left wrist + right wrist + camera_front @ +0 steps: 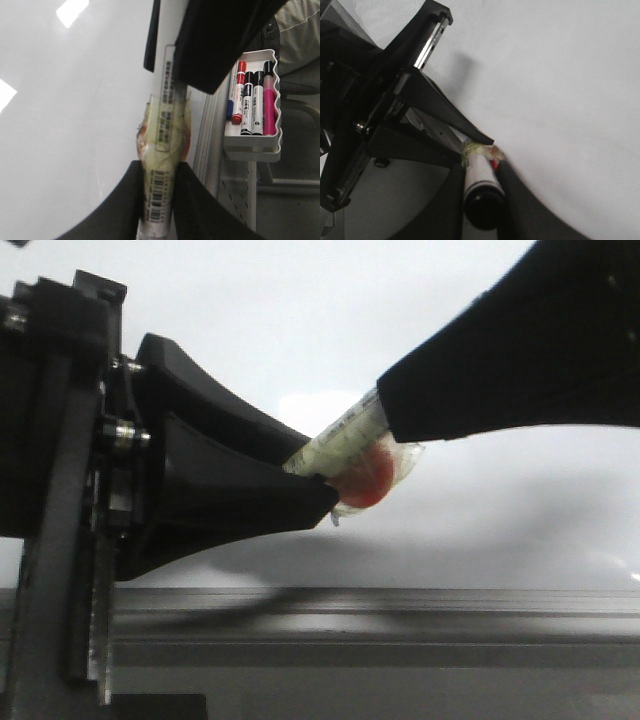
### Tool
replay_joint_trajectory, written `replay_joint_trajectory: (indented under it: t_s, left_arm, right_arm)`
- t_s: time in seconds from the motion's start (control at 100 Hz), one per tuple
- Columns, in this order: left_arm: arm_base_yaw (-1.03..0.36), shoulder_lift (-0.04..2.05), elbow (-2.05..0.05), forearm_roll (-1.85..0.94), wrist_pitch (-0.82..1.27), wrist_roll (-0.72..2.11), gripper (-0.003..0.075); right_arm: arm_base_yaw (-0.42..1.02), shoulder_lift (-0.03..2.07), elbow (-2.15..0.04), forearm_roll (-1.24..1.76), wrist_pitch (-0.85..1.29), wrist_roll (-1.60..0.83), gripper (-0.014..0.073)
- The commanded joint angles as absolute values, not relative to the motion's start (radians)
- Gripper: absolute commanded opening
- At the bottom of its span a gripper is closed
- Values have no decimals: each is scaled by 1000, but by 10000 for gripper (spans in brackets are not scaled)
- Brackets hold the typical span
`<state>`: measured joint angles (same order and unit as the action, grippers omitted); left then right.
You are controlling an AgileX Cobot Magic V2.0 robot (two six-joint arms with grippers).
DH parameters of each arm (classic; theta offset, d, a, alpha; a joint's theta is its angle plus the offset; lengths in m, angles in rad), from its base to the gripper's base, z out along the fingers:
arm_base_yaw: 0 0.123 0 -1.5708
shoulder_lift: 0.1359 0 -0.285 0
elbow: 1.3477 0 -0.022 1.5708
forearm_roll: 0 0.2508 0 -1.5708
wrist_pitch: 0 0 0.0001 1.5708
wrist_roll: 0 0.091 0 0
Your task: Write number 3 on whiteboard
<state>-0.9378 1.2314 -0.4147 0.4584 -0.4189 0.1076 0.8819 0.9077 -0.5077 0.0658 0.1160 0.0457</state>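
Observation:
The whiteboard (pixel 300 320) fills the background, also in the left wrist view (pixel 65 125) and the right wrist view (pixel 560 75). No black number 3 shows on it. A white marker pen (pixel 345 440) with a barcode label, yellowish tape and a red patch is held between both grippers. My left gripper (pixel 318 475) is shut on one end of the pen (pixel 165 130), its black fingers (pixel 125 200) on either side. My right gripper (pixel 385 415) is shut on the other end; the pen's black end (pixel 482 200) shows between its fingers (pixel 520 200).
A grey metal rail (pixel 380 605) runs along the board's edge. A white tray (pixel 252 145) beside the board holds several markers in red, black, blue and pink. The left gripper's body (pixel 380 115) sits close to the right gripper.

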Motion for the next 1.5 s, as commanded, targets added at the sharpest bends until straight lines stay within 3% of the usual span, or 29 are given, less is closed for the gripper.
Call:
replay_joint_trajectory:
  t_s: [0.0,0.07,0.15,0.33,0.51,0.88,1.22,1.49]
  left_arm:
    - [-941,1175,-443,422,-455,90,272]
    - [-941,1115,-443,368,-411,90,398]
    - [-941,1041,-443,315,-306,90,456]
    - [-941,835,-443,294,-65,90,444]
    - [-941,714,-443,290,-10,90,438]
    - [-941,707,-443,273,-8,88,438]
    - [-941,707,-443,271,-8,88,438]
    - [-941,707,-443,271,-8,88,438]
  right_arm:
    - [871,905,-544,48,40,41,-64]
    - [871,905,-568,48,57,41,-64]
    - [869,905,-617,48,107,41,-64]
    - [865,919,-767,25,272,41,-64]
    - [855,944,-867,-34,331,41,-64]
    - [756,1087,-998,-118,418,41,-64]
    - [736,1024,-1001,-133,608,43,-64]
    - [760,1064,-946,-83,527,41,-64]
